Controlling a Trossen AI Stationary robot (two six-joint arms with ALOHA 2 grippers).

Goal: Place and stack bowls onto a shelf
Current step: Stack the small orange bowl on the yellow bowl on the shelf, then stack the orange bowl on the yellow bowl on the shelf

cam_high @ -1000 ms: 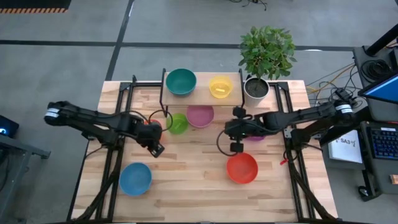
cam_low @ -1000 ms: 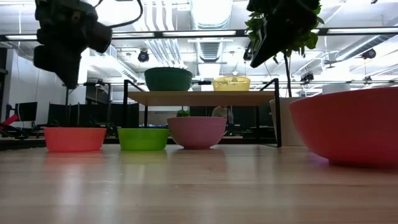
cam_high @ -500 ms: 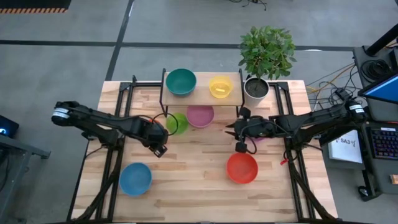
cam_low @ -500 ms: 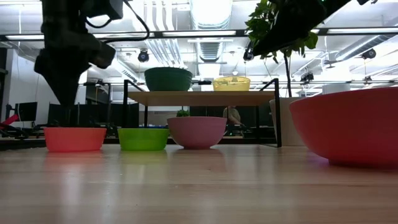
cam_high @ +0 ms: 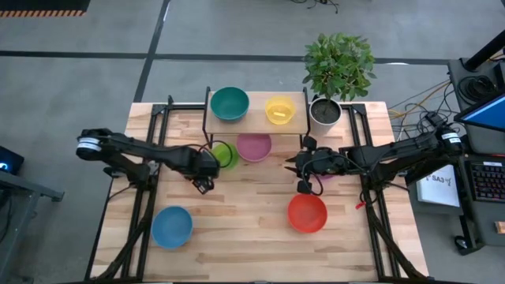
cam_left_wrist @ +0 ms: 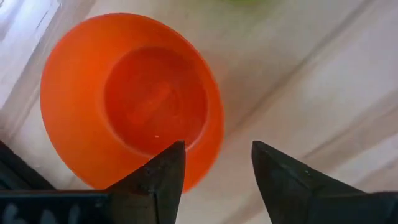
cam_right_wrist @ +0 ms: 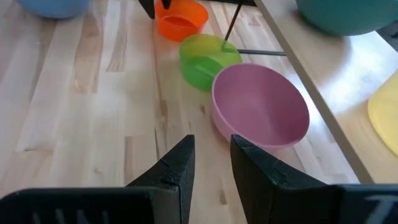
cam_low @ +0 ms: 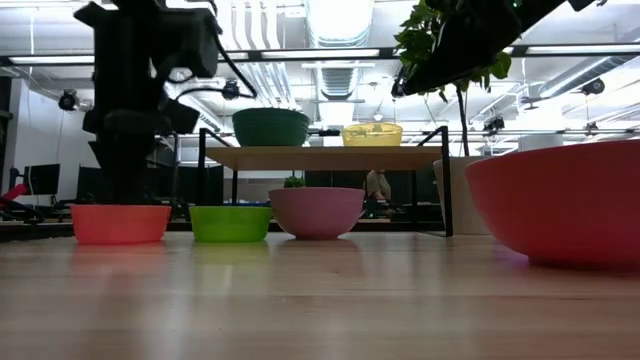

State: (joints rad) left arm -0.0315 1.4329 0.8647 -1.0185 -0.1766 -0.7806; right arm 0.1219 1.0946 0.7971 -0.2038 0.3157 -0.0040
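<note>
The orange bowl sits on the table at the left end of a row with the lime green bowl and the pink bowl, in front of the shelf. The teal bowl and the yellow bowl rest on the shelf top. My left gripper points down over the orange bowl, open. My right gripper hangs over the table right of the pink bowl, open by a narrow gap with nothing between its fingers. A sliver of the purple bowl shows under the right arm. My left gripper comes at the orange bowl from above, fingers pointing down. One finger stands over the bowl's inside and the other outside, with the rim between them. Whether a finger touches the rim I cannot tell. The bowl sits upright on the table.
The red bowl sits near the front right of the table and the blue bowl near the front left. A white plant pot with a green plant stands right of the shelf. Bare wood lies between the two front bowls.
My left gripper has gone toward the table's right and far edge and come down over the orange bowl. My right gripper has drawn a little toward the right edge and risen, then kept still. No bowl has moved.
</note>
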